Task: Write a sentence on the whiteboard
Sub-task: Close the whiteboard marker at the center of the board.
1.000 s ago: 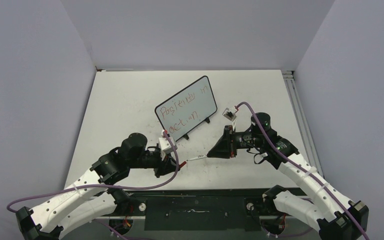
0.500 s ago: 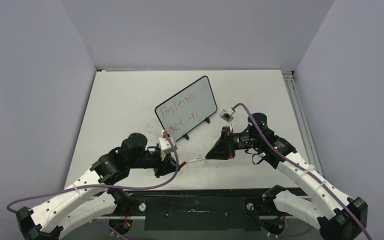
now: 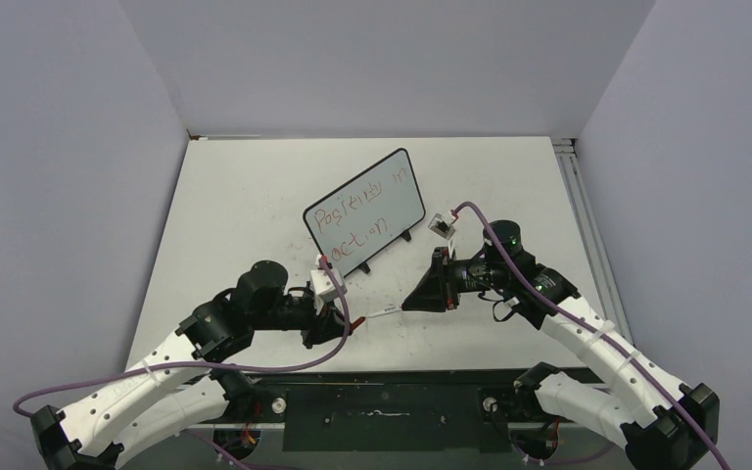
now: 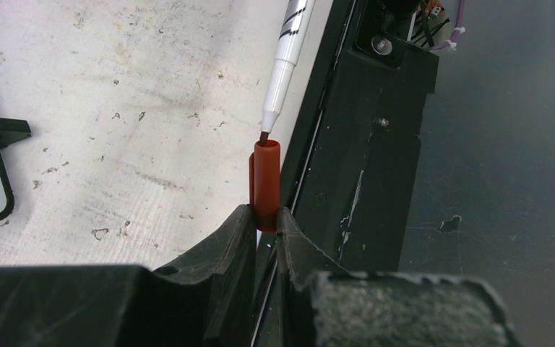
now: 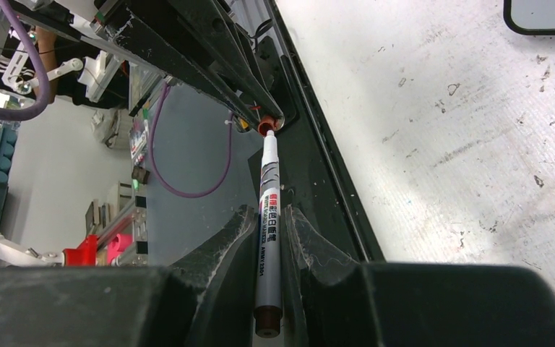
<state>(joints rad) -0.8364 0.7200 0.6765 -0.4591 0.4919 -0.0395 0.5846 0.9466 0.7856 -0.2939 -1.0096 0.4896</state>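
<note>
Red plastic cap [image 4: 265,184], 1 item: pinched at its closed end between the narrow-set jaws of the left gripper [image 4: 264,217], open mouth pointing away from the wrist, held over the near edge of the tabletop [image 4: 115,144]. White-barrelled marker [image 5: 269,210], 1 item, black print along the barrel: clamped toward its rear by the right gripper [image 5: 268,217], jaws drawn in tight on the barrel, dark-red nib forward. Relation on which the coming move turned: the 2 long axes lay nearly in 1 line, cap mouth facing nib, the nib at the rim of the mouth and apparently only just entering; in the left wrist view the barrel leaned a little off the cap's axis. Step judged: recapping, calling for a straight push of marker into cap along that shared line, with a small correction of tilt so the nib did not ride on the rim. Black-framed whiteboard [image 3: 364,211], 1 item: stood on its feet near the middle of the tabletop, beyond both grippers and touching neither. Reddish sentence [image 3: 352,223], 2 slanted lines, the second reading roughly "action": present on the board face, so the writing itself was judged complete.
</note>
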